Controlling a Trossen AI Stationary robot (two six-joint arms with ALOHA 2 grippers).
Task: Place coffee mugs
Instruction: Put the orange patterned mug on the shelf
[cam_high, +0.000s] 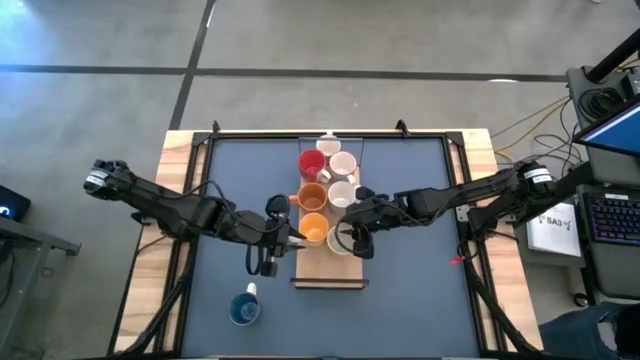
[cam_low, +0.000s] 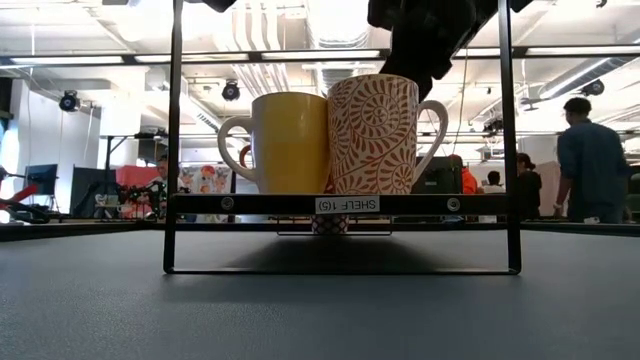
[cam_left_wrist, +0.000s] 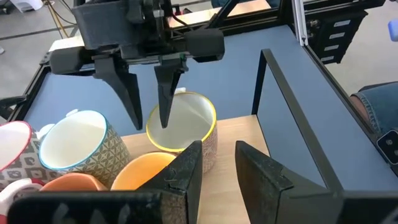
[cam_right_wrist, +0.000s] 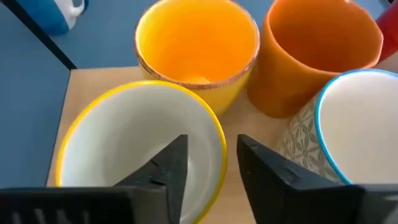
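Straddling the yellow-rimmed mug's (cam_right_wrist: 140, 146) rim, right gripper (cam_right_wrist: 208, 165) fingers parted.

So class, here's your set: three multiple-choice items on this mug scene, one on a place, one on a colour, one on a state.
1. Where is the blue mug?
A. On the wooden board
B. On the table, away from the board
C. In the left gripper

2. What colour is the rim of the mug under the right gripper?
A. Blue
B. Red
C. Yellow

3. How do the right gripper's jaws stand?
A. Open, straddling the rim
B. Shut on the handle
C. Shut above the table

Answers:
1 B: the blue mug stands alone on the table, off the wooden board.
2 C: the yellow-rimmed mug sits below the right gripper.
3 A: a gap shows between its fingers, with the rim between them.
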